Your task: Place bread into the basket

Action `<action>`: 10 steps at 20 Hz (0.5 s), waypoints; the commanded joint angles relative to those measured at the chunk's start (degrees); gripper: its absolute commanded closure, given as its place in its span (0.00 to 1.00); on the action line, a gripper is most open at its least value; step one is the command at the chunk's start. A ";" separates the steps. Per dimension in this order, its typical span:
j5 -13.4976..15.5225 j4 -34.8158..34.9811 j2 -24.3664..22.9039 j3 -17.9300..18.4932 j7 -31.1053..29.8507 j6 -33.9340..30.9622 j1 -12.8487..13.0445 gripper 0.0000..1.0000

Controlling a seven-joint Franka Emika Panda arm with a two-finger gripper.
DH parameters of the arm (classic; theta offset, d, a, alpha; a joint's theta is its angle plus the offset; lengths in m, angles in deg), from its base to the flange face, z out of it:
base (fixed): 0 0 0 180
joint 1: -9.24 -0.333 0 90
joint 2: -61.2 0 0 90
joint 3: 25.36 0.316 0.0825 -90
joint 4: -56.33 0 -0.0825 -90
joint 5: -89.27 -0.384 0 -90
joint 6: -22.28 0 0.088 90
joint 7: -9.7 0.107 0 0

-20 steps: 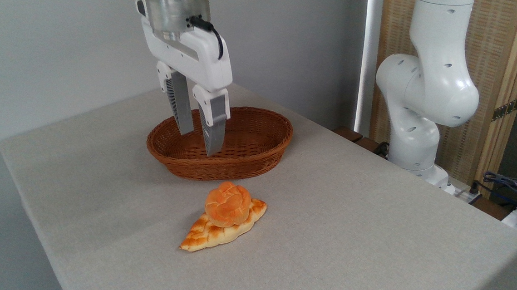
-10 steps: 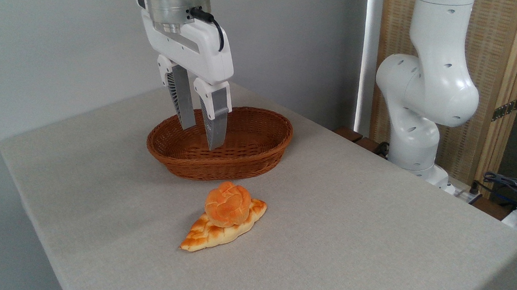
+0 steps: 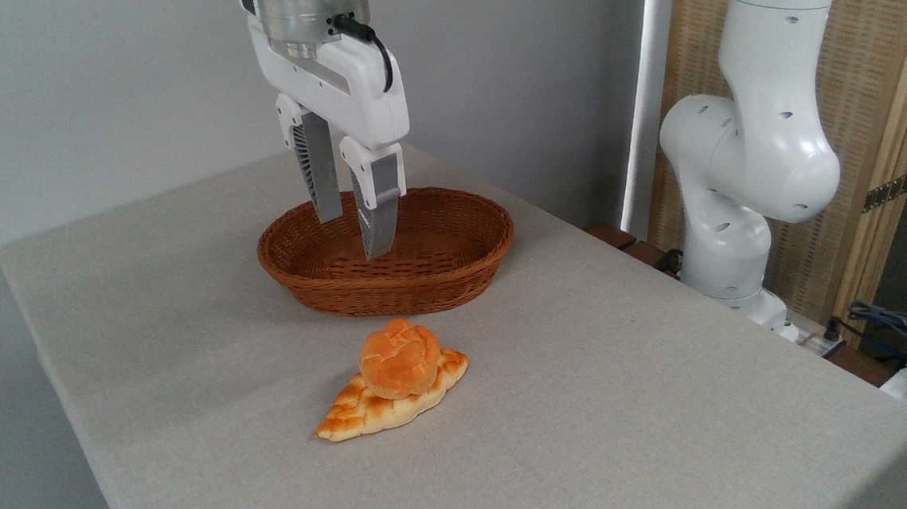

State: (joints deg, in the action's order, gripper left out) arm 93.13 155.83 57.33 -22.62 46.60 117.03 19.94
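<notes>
Grey cloth covers your table (image 3: 649, 428), with a pale wall behind and a slatted wooden screen (image 3: 867, 156) beyond the arm's base. Over the last second your gripper (image 3: 351, 238) has risen slightly and drifted a little above the basket (image 3: 451, 286), fingers fully open and holding nothing. The bread (image 3: 399, 360) has not moved: it sits on the flat braided loaf (image 3: 362, 414), in front of the basket and apart from it. So the pick is, by my reading, not yet begun (cables lie at the far right edge).
</notes>
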 commanded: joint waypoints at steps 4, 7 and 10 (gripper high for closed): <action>2.55 -1.41 0.27 0.77 0.46 -2.02 -0.15 0.00; 2.55 -1.49 0.27 0.77 0.63 -2.11 -0.24 0.00; 1.85 -1.49 0.36 0.77 -0.15 -2.20 -0.33 0.00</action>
State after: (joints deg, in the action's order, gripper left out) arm 94.68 155.62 57.33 -22.44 46.59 116.90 19.63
